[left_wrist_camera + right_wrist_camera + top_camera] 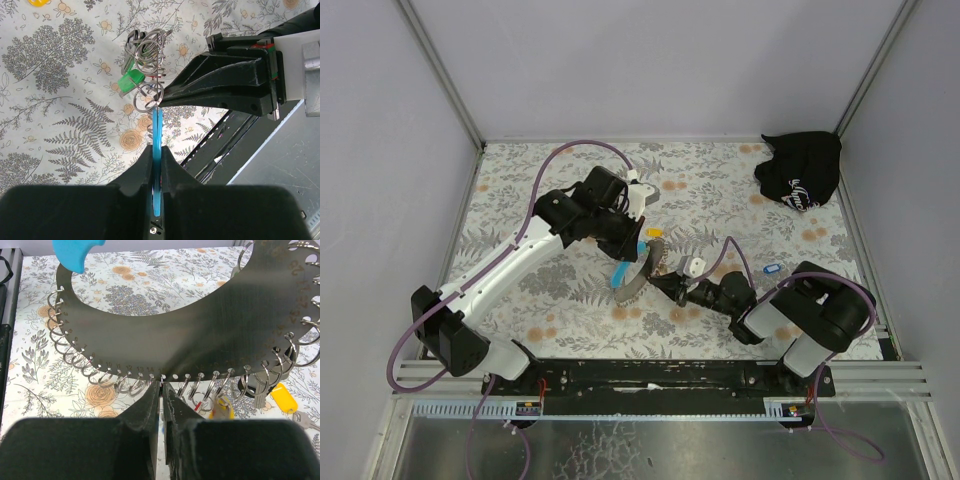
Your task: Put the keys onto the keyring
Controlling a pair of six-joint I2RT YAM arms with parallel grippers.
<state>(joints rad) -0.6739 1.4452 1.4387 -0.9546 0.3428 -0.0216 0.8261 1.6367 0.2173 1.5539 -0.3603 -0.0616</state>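
Note:
The keyring (646, 268) is a grey crescent plate (200, 340) with many metal rings along its edge, a light-blue tab (157, 131) and a green piece (129, 82). My left gripper (157, 149) is shut on the blue tab and holds the keyring up over the table's middle. My right gripper (161, 385) comes in from the right, its fingertips pinched on the plate's lower edge. The yellow key (653, 234) lies on the cloth just behind the keyring. The blue key (771, 269) lies further right, beside the right arm.
A black cloth bag (800, 172) with white print lies in the far right corner. The floral cloth (540, 290) covers the table between grey walls. The black base rail (650, 375) runs along the near edge.

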